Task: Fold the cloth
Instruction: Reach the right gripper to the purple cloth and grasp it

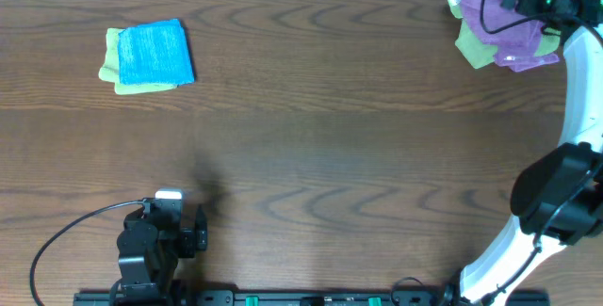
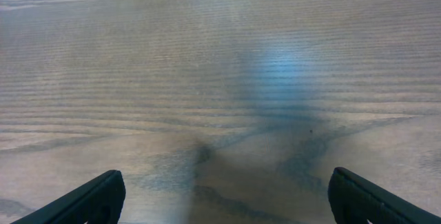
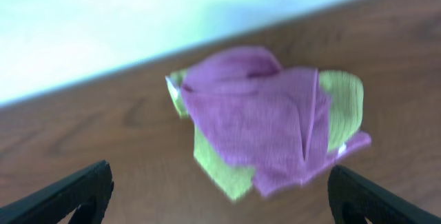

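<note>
1. while the right arm [image 1: 573,89] is arching over the far right corner of the counter [image 1: 330,136], the cloth [image 1: 516,38] is lying there in a crumpled heap, not yet folded.
2. the cloth is resting on top of a lime-green cloth [image 1: 474,50], which is peeking out from under it on the left and lower sides in the overhead view.
3. in the right wrist view the purple fabric is showing bunched folds and a long crease running down its right half, though the picture is coming through somewhat blurred.
4. the right gripper [image 3: 220,182] is hanging above the heap with its jaws spread wide. its two dark fingers [image 3: 89,186] are framing the bottom corners of the view and are gripping nothing.
5. the fingers are appearing to be apart from the fabric, though the views are not settling this for certain.
6. the left gripper [image 2: 226,179] is sitting near the front left edge of the counter, well apart from the cloth. its jaws are likewise standing wide and holding nothing, with only bare wood grain showing beneath.
7. at the far left a bright blue cloth [image 1: 155,52] is lying folded on a second green cloth [image 1: 110,61], well apart from both grippers.
</note>
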`<state>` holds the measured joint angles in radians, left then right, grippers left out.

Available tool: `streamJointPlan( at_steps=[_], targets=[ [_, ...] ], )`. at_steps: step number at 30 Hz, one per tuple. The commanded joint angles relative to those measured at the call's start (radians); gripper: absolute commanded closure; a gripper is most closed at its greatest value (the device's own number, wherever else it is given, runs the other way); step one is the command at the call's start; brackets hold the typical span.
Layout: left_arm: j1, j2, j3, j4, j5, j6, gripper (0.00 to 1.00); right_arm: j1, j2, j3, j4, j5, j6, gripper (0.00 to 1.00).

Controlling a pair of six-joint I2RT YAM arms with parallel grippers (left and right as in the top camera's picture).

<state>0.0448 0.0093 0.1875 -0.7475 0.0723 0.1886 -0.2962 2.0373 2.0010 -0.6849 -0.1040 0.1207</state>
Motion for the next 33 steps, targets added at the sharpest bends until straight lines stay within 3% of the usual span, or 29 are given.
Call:
streamJointPlan(
  at_steps=[1,16,33],
  targets=[
    [-0.001,-0.006,-0.021,-0.013,0.005,0.017,0.05,-0.006,0.009,0.010,0.053,0.003,-0.014,0.01],
    [-0.001,-0.006,-0.021,-0.013,0.005,0.017,0.05,-0.025,0.234,0.010,0.282,0.082,0.039,0.10],
    [-0.001,-0.006,-0.021,-0.013,0.005,0.017,0.05,-0.057,0.346,0.010,0.183,0.084,0.096,0.09]
  ],
)
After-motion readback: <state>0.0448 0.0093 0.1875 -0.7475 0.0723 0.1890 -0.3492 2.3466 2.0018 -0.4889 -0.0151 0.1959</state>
